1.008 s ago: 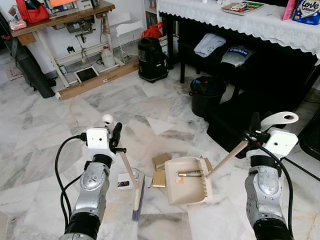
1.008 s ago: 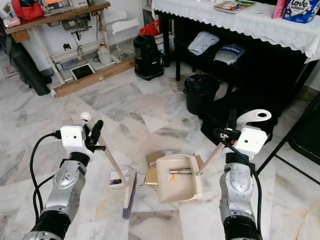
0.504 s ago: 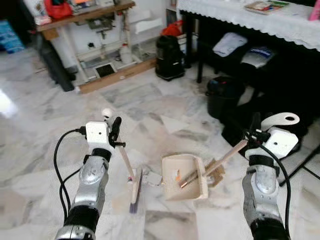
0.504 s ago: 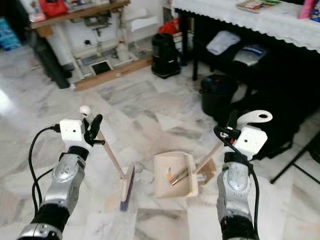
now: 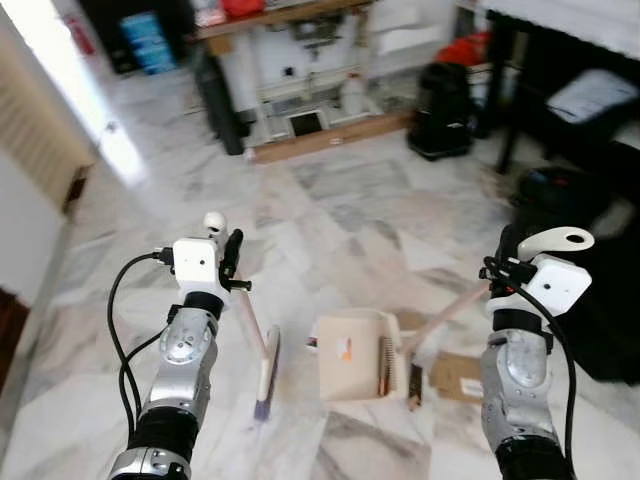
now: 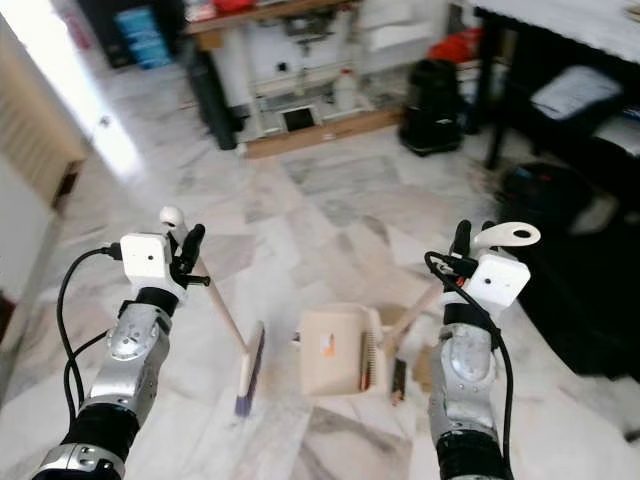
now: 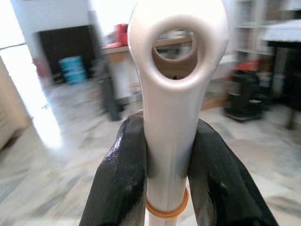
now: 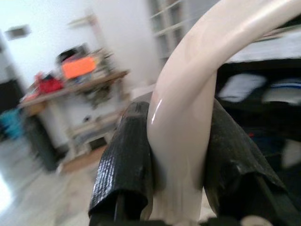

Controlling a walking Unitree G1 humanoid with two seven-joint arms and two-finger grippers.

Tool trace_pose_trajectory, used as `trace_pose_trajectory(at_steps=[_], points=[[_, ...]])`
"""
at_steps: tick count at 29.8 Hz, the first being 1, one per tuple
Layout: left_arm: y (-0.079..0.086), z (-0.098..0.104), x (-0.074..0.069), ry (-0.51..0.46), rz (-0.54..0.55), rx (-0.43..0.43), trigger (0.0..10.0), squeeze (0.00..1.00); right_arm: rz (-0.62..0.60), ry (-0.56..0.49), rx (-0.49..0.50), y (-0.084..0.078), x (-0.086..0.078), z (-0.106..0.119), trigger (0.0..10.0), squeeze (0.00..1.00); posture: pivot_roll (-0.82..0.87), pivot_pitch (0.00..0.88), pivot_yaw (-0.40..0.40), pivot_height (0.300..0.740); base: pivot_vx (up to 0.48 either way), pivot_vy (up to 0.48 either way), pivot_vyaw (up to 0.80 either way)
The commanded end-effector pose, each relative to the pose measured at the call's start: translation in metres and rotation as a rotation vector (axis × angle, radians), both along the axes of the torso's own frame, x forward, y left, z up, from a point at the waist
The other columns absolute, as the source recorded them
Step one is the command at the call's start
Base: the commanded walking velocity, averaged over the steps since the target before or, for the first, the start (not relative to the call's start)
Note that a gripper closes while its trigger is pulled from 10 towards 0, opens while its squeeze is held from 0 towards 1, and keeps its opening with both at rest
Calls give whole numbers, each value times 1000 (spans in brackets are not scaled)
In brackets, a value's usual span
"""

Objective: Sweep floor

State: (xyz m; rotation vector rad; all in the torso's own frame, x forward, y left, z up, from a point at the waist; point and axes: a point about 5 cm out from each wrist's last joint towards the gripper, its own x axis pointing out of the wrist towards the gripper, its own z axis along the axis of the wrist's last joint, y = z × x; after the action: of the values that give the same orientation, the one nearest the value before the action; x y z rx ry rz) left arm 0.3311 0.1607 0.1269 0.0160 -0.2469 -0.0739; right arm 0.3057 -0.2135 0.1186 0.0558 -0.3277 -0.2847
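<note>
Now the cream plastic dustpan (image 5: 355, 354) sits on the grey-veined marble floor (image 5: 330, 210) between the two arms, its long handle slanting up into the right gripper (image 5: 505, 262), whose black fingers (image 8: 123, 165) are clamped on the handle's curved cream top. Just to its left the cream hand broom (image 5: 266, 372) stands with its dark bristles on the floor; its handle rises to the left gripper (image 5: 233, 258), and the left wrist view shows both black fingers (image 7: 120, 186) pressed against the handle below its hanging loop.

Compared with a second ago, the whole view has swung to the robot's left, so the camera has moved. The small cardboard boxes that lay between broom and pan are gone from that spot; the metal cylinder that lay across the pan cannot be made out. A small orange scrap (image 5: 346, 348) lies in the pan, a flat brown cardboard piece (image 5: 464, 372) lies just to the pan's right, and a dark narrow object (image 5: 414, 384) lies on the floor between them. Both grips look unchanged.

Farther out, a black round bin (image 5: 552, 190) stands to the right, a black vacuum cleaner (image 5: 444, 98) near the wooden workbench (image 5: 270, 20) at the back, and a bright doorway (image 5: 60, 80) glares at the far left. The background is blurred.
</note>
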Motion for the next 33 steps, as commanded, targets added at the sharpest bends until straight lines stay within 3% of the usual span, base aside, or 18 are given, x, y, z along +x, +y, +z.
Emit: trace_pose_trajectory(at_steps=[1,22,27,30,33], points=[[9,6,-1,-29,30,30,10000,0,42,-60,5,14,5,13,10000,0,-64,0,98,740,0,0,800],[-5,0,-4,-36,88,-44,10000,0,86,-47,-71,-2,9,25,10000,0,-87,0,-7,740,0,0,800],[-8,-1,-7,-38,72,-28,10000,0,87,-46,-85,-8,10,28,10000,0,-99,0,-13,740,0,0,800],[-16,0,-12,-62,28,57,10000,0,98,-33,-95,-11,10,28,10000,0,-89,0,-39,740,0,0,800],[-16,-1,-14,-59,50,25,10000,0,102,-23,-98,-12,9,27,10000,0,-87,0,-49,740,0,0,800]])
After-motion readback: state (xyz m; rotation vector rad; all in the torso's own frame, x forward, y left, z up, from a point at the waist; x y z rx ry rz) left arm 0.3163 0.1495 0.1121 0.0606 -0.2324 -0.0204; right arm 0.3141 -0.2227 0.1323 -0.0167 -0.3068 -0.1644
